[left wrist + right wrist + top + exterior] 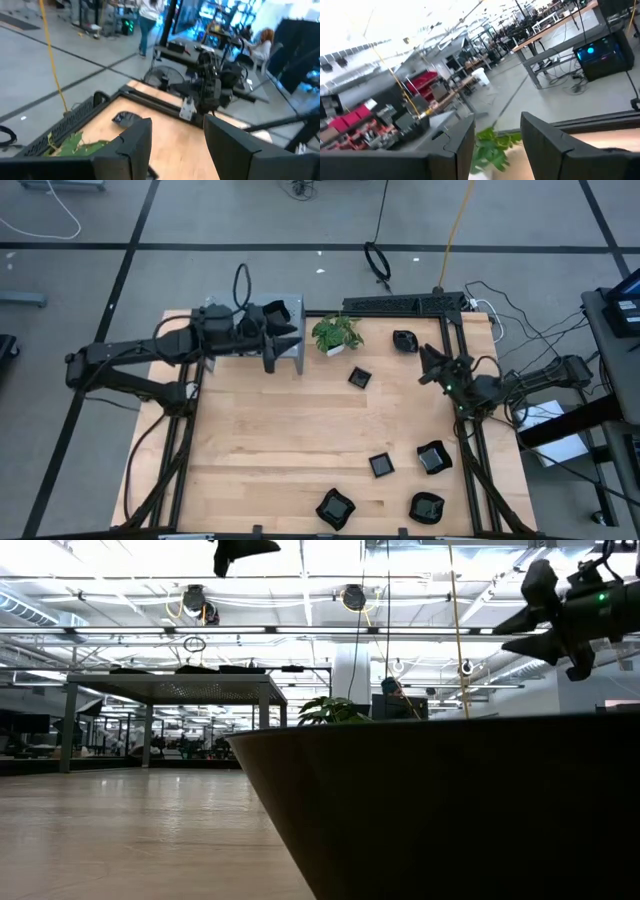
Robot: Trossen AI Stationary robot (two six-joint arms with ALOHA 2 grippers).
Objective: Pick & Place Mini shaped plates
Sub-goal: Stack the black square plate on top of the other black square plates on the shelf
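Several small glossy black plates lie flat on the wooden table (290,430): one at the far right (405,340), one near the middle (359,377), and several at the near right (381,465) (433,457) (335,507) (426,507). My left gripper (287,328) is open and empty, raised over the grey box (288,352) at the far left. My right gripper (430,366) is open and empty, raised near the right edge between the far-right plate and the near ones. In the left wrist view the far-right plate (125,118) shows past my open left gripper (177,145).
A small green potted plant (337,333) stands at the far edge beside the grey box. One black plate (450,810) sits right in front of the low camera and blocks much of that view. Black frame rails (455,330) run along the table's far and right sides.
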